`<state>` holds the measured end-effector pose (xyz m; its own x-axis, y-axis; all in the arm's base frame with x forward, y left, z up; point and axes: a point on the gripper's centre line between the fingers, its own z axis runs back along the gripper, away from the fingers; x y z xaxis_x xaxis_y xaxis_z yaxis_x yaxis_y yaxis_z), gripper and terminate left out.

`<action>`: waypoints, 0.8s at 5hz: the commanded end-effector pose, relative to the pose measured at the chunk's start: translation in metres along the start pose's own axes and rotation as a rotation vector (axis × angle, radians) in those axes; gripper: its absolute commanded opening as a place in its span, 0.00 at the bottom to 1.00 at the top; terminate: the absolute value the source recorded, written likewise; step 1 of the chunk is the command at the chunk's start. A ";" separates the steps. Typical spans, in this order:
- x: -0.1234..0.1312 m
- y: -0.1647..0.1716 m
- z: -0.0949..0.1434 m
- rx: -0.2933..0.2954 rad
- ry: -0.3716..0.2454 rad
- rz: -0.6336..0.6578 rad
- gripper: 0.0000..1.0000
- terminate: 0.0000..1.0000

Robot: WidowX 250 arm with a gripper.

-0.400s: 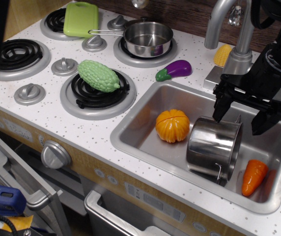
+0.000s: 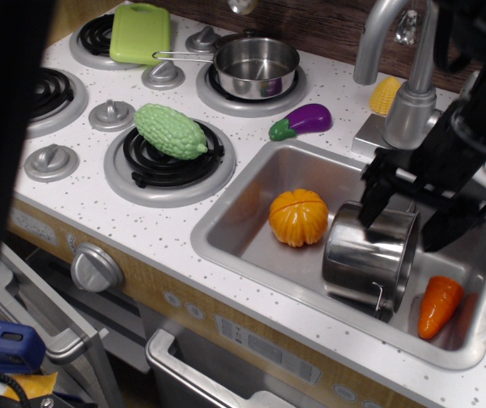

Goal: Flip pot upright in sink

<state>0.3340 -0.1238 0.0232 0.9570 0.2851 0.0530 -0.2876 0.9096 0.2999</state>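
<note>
The shiny steel pot (image 2: 369, 257) lies on its side in the sink (image 2: 251, 223), its open mouth facing the far right and a wire loop handle at its lower front. My black gripper (image 2: 406, 221) hangs open just above the pot's far rim, one finger (image 2: 370, 204) at the rim's left, the other (image 2: 443, 228) to the right. It holds nothing.
An orange toy pumpkin (image 2: 298, 217) sits in the sink left of the pot, an orange carrot (image 2: 439, 306) at its right. The grey faucet (image 2: 404, 76) stands behind. A saucepan (image 2: 256, 66), green gourd (image 2: 170, 131), eggplant (image 2: 302, 121) and corn (image 2: 386, 95) lie on the counter.
My gripper has moved slightly down and to the left, closer to the pot's rim. The pot has not moved. A dark shape at the left edge has grown wider.
</note>
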 end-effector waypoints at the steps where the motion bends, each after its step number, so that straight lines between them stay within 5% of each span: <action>1: 0.012 -0.012 0.023 0.023 -0.092 0.008 1.00 0.00; 4: 0.013 -0.018 0.000 0.167 -0.172 0.012 1.00 0.00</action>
<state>0.3469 -0.1302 0.0028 0.9614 0.2089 0.1793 -0.2711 0.8310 0.4858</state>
